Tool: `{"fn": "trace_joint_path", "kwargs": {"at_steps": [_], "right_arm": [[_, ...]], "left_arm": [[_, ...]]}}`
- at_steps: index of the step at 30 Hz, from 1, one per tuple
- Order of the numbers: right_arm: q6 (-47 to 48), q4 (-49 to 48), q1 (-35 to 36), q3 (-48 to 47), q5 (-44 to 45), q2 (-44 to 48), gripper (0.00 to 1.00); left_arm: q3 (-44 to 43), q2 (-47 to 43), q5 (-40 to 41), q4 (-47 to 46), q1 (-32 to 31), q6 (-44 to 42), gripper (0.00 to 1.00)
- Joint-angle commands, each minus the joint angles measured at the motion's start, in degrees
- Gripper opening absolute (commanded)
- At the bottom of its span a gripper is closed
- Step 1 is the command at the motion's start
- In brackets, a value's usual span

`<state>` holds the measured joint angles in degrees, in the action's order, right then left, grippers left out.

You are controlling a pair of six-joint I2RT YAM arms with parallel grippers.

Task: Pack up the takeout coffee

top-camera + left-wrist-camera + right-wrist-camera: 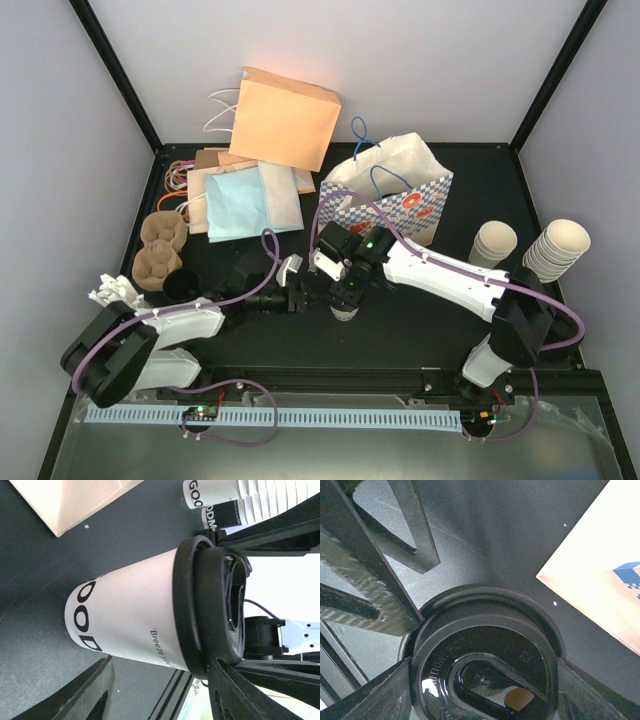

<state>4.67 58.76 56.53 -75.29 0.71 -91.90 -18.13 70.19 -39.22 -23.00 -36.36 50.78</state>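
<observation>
Jaws of right gripper (485,690) seemingly clamped on black plastic lid (470,645) of white paper cup (130,620), upright on black table (420,340). Left gripper (160,680) open beside cup, not touching. Step: pick-up. Next: lift straight up, lower into blue-checked paper bag (395,205).

Your top external view looks down from above and behind the arm bases, facing the back wall, far enough off to take in the whole table (410,335), the checked bag (400,200) and the cup stacks (557,247). Your left wrist view sits low and very near, looking across the tabletop at the takeout coffee (135,625). The camera is rolled, so the cup reads as lying sideways with its lid (210,605) to the right, and the stacks show beyond it. Your right wrist view looks almost straight down onto that lid from close above, with a corner of the bag at its right edge. All three views share the cup.
</observation>
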Motion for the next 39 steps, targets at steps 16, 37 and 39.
{"fn": "trace_joint_path", "kwargs": {"at_steps": [16, 37, 39], "right_arm": [[0.1, -0.6, 0.2, 3.1, 0.0, -0.2, 0.59], [0.3, -1.4, 0.3, 3.7, -0.6, -0.8, 0.59], [0.3, -1.4, 0.4, 3.7, -0.5, -0.7, 0.59]], "left_arm": [[0.8, 8.0, -0.4, -6.9, 0.4, 3.4, 0.49], [8.6, 24.4, 0.2, -17.9, 0.3, 6.2, 0.21], [9.3, 25.6, 0.2, -19.5, 0.3, 7.6, 0.15]]}}
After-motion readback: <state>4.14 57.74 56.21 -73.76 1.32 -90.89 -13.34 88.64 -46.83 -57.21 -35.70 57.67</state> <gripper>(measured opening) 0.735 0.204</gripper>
